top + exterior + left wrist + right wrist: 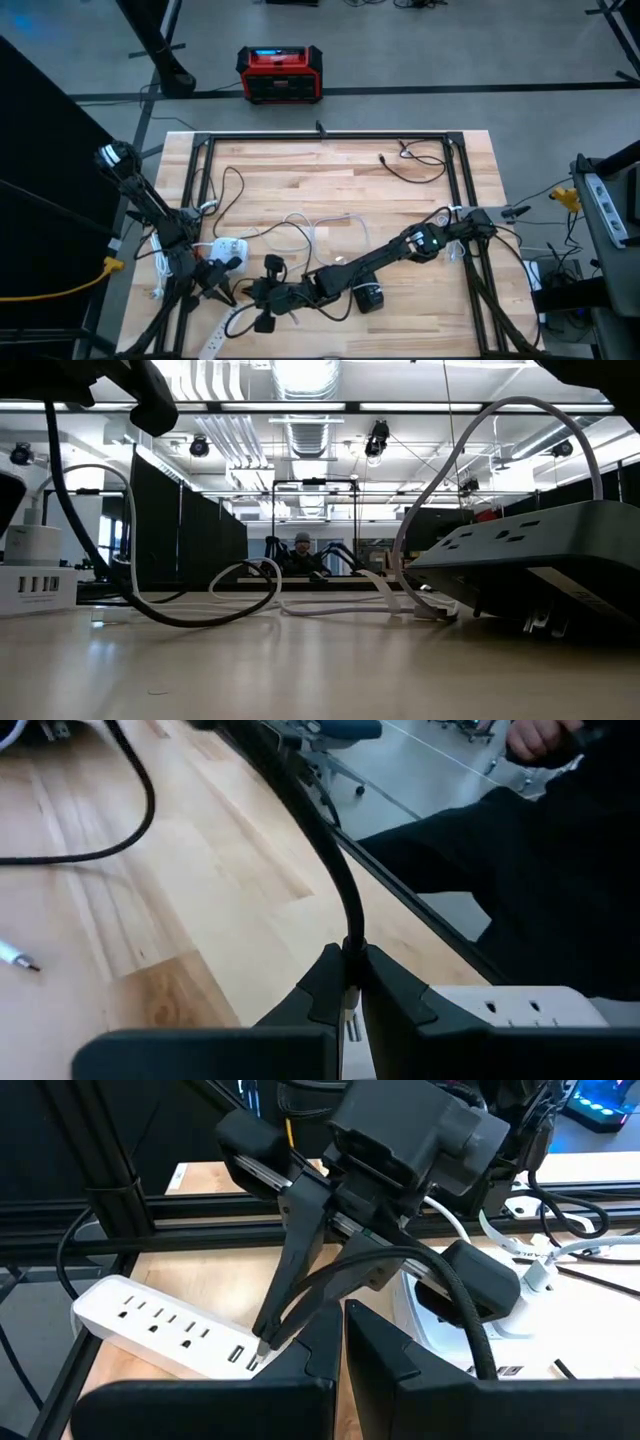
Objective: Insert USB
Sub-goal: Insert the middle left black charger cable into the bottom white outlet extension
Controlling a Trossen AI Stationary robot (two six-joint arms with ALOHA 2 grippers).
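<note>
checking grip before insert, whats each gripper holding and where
Left gripper pinches the black cable near its plug end, over the white power strip. Right gripper: holding nothing.

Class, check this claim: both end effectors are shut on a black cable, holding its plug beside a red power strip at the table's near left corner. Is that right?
Not quite: the power strip is white, not red, as the right wrist view shows. And only the left end effector is shut on the black cable at that corner.

Two power strips, two grippers.
</note>
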